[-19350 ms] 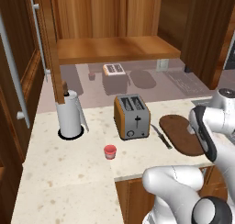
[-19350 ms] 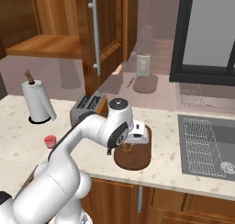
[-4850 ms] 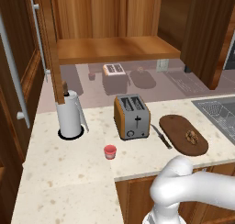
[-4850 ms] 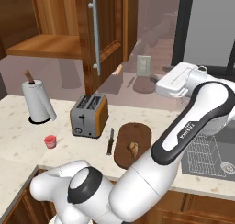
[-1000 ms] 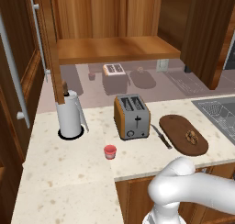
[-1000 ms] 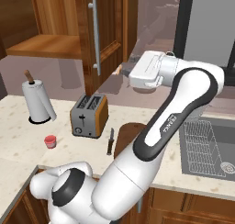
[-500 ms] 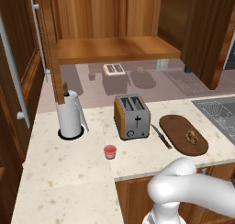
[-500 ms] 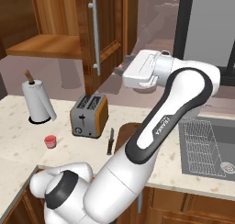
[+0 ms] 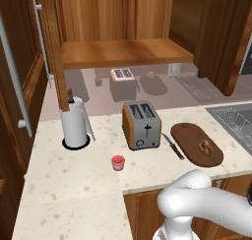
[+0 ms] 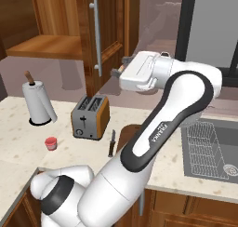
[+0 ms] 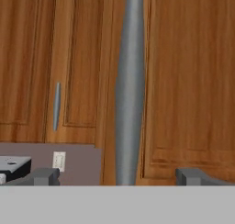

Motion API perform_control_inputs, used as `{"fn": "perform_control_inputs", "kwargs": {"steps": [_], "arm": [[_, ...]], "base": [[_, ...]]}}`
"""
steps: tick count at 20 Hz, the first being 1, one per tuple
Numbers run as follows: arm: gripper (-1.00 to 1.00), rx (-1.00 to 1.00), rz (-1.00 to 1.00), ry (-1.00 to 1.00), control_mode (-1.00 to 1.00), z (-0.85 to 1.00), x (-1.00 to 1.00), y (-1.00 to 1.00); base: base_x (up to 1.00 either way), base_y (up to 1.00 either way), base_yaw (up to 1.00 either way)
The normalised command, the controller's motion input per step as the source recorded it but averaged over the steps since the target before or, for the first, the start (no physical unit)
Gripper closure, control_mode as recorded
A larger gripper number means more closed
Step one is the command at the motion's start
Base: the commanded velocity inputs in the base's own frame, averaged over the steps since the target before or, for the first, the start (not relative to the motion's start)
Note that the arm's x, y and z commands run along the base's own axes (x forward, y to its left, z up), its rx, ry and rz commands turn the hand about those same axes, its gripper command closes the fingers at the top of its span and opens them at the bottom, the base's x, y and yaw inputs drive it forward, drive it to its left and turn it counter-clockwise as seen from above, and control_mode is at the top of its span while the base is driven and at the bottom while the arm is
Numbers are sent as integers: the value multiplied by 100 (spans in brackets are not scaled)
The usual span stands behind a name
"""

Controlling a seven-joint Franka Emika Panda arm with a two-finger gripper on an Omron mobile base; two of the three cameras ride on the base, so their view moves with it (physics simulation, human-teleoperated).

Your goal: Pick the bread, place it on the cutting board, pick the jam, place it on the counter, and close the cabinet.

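The cabinet [image 9: 123, 52] hangs open over the table [image 9: 74, 185], its wooden shelf bare and its doors swung out at left and right. The right door [image 10: 109, 33] stands edge-on toward the robot, and its long vertical steel bar handle [image 10: 96, 35] faces the tool.

In the right base view the white arm [image 10: 167, 114] arches up from the near left, with the tool [image 10: 118, 71] raised high, just right of that door and near the handle. In the hand view the handle [image 11: 130, 87] runs up the middle, between the two dark fingertips [image 11: 43, 176], which stand wide apart and clasp nothing.

On the table, the cutting board [image 9: 197, 143] lies at the right, near the sink [image 9: 236, 121], with the bread [image 9: 205, 146] resting on its near end. A knife [image 9: 172, 146] lies between the board and the toaster [image 9: 141, 124]. The paper towel roll [image 9: 75, 126] stands upright at the far left. The jam [image 9: 117, 162] sits on the table in front of the toaster, toward the near edge and apart from everything else.
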Motion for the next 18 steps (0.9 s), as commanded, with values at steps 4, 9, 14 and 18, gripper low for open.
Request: {"fn": "perform_control_inputs", "kwargs": {"steps": [4, 9, 14, 18], "arm": [[-100, 0, 0, 1, -100, 0, -9, 11], [-100, 0, 0, 2, -100, 0, 0, 20], [-100, 0, 0, 3, -100, 0, 0, 20], [-100, 0, 0, 2, -100, 0, 0, 20]], "base": [[0, 0, 0], [0, 0, 0], [0, 0, 0], [0, 0, 0]]}}
